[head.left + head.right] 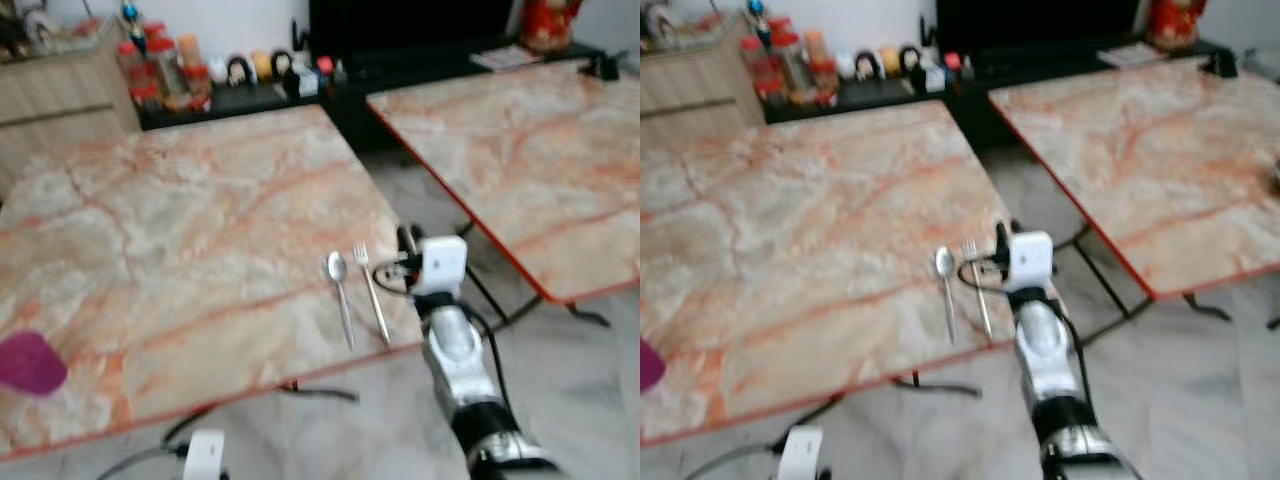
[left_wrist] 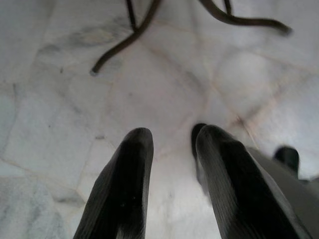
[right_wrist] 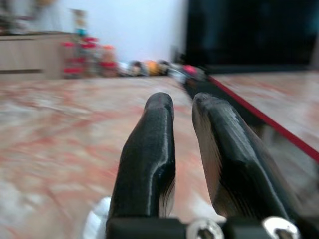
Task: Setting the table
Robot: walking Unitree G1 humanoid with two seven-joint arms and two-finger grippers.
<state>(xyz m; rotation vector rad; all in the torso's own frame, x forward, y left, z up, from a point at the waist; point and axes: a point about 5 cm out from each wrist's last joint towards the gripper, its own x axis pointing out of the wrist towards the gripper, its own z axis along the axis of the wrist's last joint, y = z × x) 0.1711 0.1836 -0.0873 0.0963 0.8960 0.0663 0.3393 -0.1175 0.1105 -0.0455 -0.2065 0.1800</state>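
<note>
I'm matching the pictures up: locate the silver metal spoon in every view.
Left eye view: silver metal spoon near the marble table's front edge, left of the silver metal fork.
Right eye view: same spot, beside the fork.
Left wrist view: not there; floor.
Right wrist view: cannot tell; blurred.
Shared landmark: the fork.

A home's living or dining room. Two marble-patterned folding tables, the nearer table [image 1: 180, 230] and a second table [image 1: 520, 150] beside it, stand on a pale marble-tile floor [image 2: 149, 94]. Behind the nearer table, a low black shelf [image 1: 250, 100] carries red-lidded jars [image 1: 160, 70] and small figurines [image 1: 260, 68]; a wooden cabinet [image 1: 60, 95] stands by that shelf.
</note>
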